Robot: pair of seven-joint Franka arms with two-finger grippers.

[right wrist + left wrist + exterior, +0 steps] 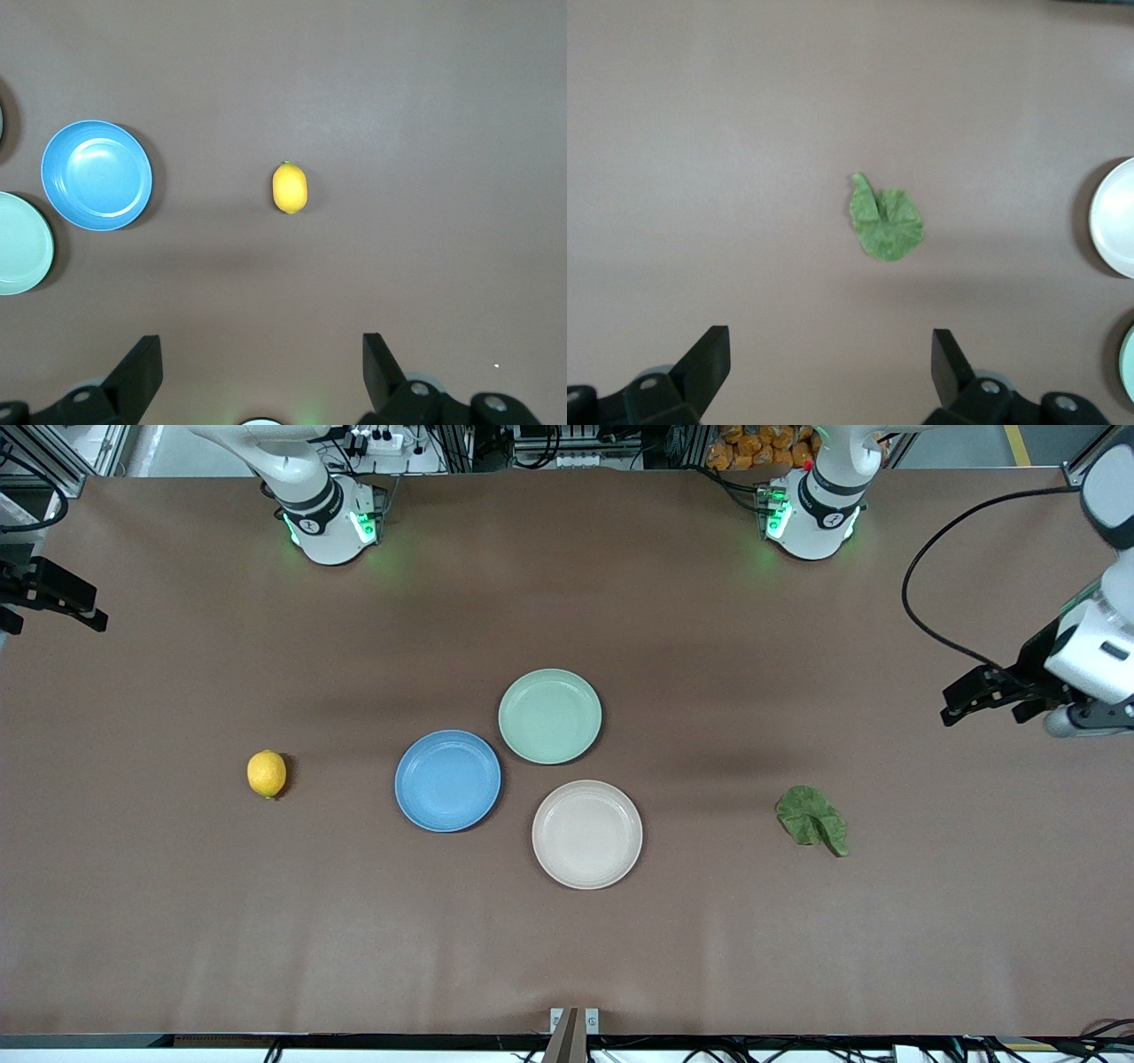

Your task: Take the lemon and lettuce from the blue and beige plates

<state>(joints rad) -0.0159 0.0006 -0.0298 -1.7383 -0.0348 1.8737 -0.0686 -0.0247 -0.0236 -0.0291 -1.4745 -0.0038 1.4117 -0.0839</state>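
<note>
Bare table (177, 921) surrounded the lemon (267, 773) and the lettuce (811, 817) on all sides (each lay well apart from the plates). The blue plate (447, 780), beige plate (586, 833) and mint plate (549, 716) crowded the middle, nearly touching.

A pale mint-green plate (549, 716) sits bare on the brown table (177, 921), at its middle, well apart from both raised hands. Orange packets (760, 446) are heaped off the table's edge, by the left arm's base.
</note>
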